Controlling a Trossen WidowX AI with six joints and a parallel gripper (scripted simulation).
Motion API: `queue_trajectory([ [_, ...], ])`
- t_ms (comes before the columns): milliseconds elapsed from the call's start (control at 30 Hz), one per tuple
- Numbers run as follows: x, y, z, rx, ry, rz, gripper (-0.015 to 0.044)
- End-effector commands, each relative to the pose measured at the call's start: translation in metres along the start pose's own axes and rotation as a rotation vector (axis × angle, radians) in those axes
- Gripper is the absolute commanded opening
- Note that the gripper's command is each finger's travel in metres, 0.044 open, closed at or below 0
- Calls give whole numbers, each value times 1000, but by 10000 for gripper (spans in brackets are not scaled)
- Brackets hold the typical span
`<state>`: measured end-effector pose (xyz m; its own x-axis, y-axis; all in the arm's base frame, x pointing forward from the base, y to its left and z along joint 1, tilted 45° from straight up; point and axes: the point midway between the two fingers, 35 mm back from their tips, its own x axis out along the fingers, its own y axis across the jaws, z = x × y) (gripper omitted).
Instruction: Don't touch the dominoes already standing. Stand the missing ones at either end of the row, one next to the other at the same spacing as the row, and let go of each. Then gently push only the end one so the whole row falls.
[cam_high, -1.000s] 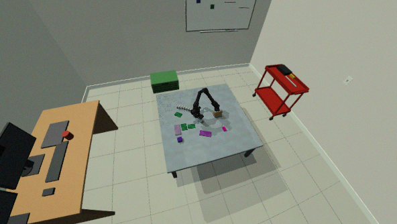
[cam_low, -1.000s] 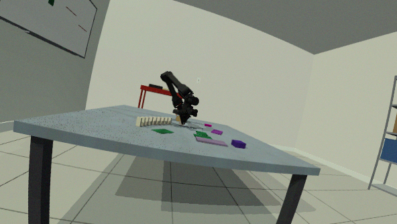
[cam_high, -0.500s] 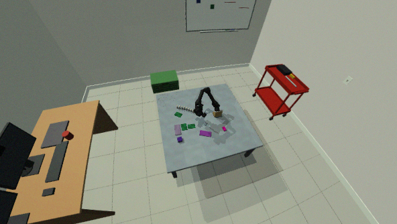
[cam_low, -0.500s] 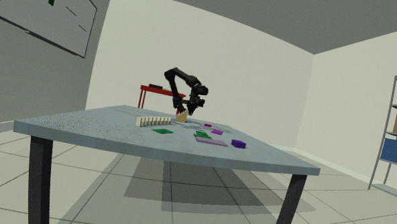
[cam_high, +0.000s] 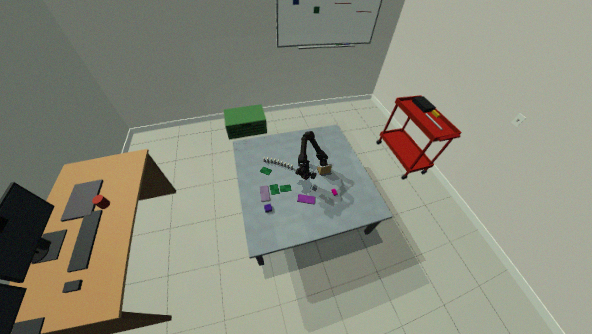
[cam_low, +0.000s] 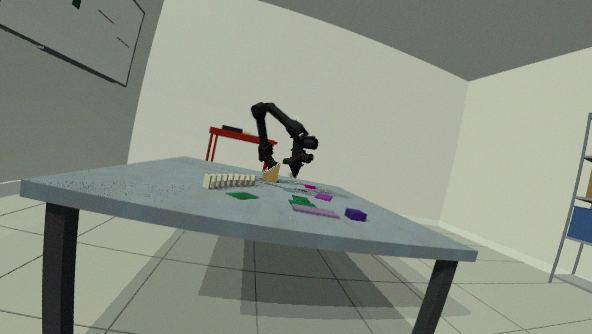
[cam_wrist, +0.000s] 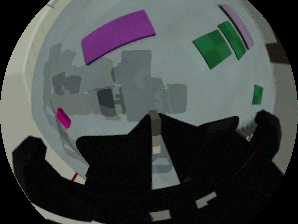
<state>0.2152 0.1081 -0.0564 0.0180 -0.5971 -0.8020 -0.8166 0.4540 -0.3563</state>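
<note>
Above the counter (cam_high: 260, 235) (cam_low: 150, 200) (cam_wrist: 175, 30), the gripper (cam_high: 313, 176) (cam_low: 295, 175) (cam_wrist: 153, 117) points downward, its fingers closed on a small domino (cam_wrist: 155, 124). Not far from that, the row of pale dominoes (cam_high: 278, 163) (cam_low: 229, 181) (cam_wrist: 247, 131) stands upright. Near the arm lies a purple slab (cam_high: 306, 199) (cam_low: 323, 197) (cam_wrist: 119, 36), with a small magenta block (cam_high: 334, 192) (cam_low: 310, 186) (cam_wrist: 63, 118) off to one side. Beside two green pieces rests a flat pink slab (cam_high: 265, 193) (cam_low: 315, 211) (cam_wrist: 237, 25), and near it sits an indigo block (cam_high: 268, 208) (cam_low: 355, 214)

Cream dominoes (cam_high: 278, 163) (cam_low: 229, 181) stand upright in a spaced row on the counter; another (cam_wrist: 155, 123) is pinched in the end effector (cam_high: 314, 183) (cam_low: 295, 176) (cam_wrist: 153, 117).
</note>
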Motion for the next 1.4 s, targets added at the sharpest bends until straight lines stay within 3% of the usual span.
queue_trajectory([
  [0, 12, 4, 0, -5, -36, 75, 28],
  [667, 53, 16, 17, -19, -432, 417, 28],
  [1367, 58, 2, 18, -9, -880, 423, 28],
])
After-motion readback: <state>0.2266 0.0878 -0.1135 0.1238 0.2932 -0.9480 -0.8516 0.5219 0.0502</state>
